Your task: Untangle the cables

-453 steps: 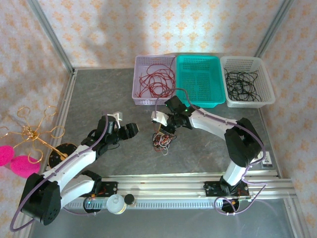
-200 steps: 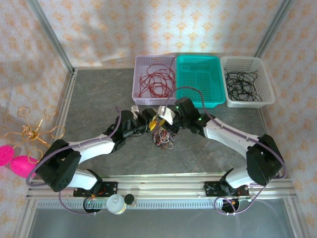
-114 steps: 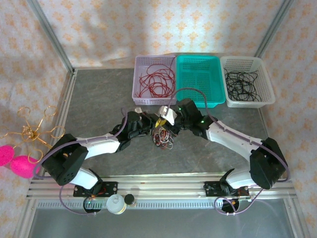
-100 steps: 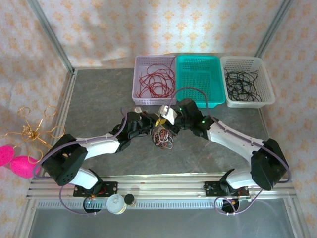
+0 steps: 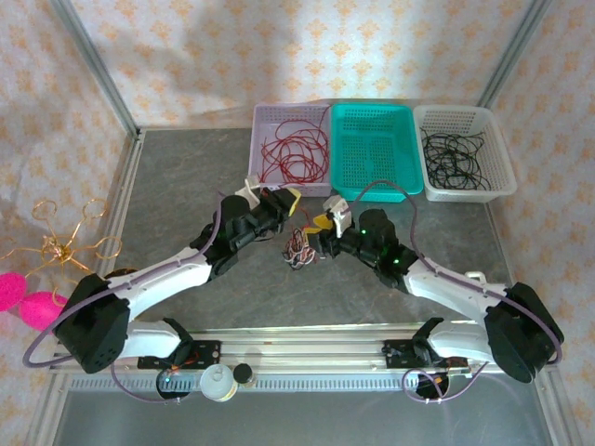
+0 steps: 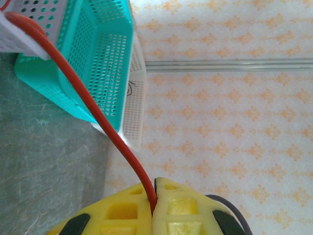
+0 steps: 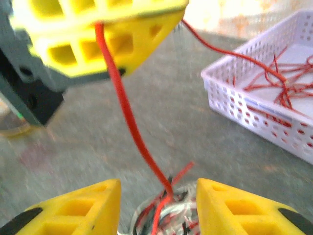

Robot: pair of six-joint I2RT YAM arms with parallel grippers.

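The cables form a small knotted bundle (image 5: 299,247) of red, white and black strands on the grey table, between the two arms. My left gripper (image 5: 284,198) is raised just behind the bundle and shut on a red cable (image 6: 122,147). In the left wrist view that strand is pinched between the yellow fingers (image 6: 122,210). It runs taut from the left gripper (image 7: 98,34) down into the bundle (image 7: 168,220). My right gripper (image 7: 156,205) is open, one finger on each side of the bundle's top, with nothing pinched between them. From above, the right gripper (image 5: 322,229) sits at the bundle's right side.
Three baskets stand in a row at the back. The lilac basket (image 5: 263,158) holds red cables, the teal basket (image 5: 374,149) is in the middle, and the white basket (image 5: 500,163) holds black cables. A gold wire stand (image 5: 65,246) with pink pads (image 5: 28,302) is far left.
My left gripper has shut on a red strand and lifted back from the bundle, drawing it taut. My right gripper has opened, let go of the bundle and risen.
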